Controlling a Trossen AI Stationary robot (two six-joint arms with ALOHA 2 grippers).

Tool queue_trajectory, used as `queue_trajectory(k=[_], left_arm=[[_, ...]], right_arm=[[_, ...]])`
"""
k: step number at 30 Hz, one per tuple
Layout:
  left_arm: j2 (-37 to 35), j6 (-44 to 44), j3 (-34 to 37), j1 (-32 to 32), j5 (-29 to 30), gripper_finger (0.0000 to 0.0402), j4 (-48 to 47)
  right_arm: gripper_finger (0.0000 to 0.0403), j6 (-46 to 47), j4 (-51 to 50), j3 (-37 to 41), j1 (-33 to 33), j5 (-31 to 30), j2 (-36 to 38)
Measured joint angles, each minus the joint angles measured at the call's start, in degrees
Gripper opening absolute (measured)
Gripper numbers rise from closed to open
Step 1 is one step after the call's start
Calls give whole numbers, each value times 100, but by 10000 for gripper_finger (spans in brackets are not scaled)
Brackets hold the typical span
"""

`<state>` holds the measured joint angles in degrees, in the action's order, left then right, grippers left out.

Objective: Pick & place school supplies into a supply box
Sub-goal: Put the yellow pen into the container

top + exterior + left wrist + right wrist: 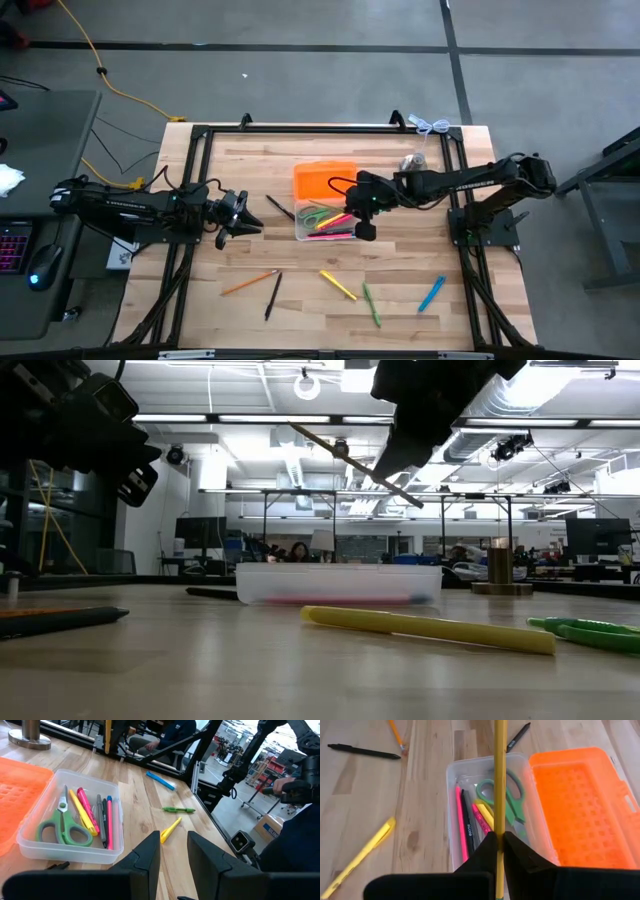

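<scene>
The clear supply box (325,222) lies mid-table, its orange lid (325,180) open toward the far side. Inside lie green-handled scissors (512,800), pink pens (460,825), a black pen (469,827) and a yellow marker (82,812). My right gripper (362,212) hovers over the box, shut on a yellow pencil (499,780). My left gripper (248,215) is open and empty, left of the box. On the near part of the table lie an orange pencil (250,283), a black pen (272,296), a yellow marker (338,285), a green pen (372,305) and a blue marker (432,293). My right gripper pinches the yellow pencil between its two fingertips (498,842). In the low view the pencil (340,455) is tilted and lifted clear above the box (340,582). Its long part sticks out up and away from the fingers; a short end shows on the other side.
Another black pen (280,208) lies just left of the box. A metal post on a round base stands at the far right, beyond the box. A black frame (300,128) runs along the table's edges. People sit in the room behind (298,550).
</scene>
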<state>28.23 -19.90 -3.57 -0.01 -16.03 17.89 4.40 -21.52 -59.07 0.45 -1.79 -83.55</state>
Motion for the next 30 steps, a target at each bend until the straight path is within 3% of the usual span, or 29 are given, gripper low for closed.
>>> queue_trajectory(k=[18,30], left_arm=[[2,2,0,0,20,129,0],[0,4,0,-2,24,129,1]], right_arm=[[1,2,-8,0,-14,41,-16],[2,266,160,-7,-46,475,-740]])
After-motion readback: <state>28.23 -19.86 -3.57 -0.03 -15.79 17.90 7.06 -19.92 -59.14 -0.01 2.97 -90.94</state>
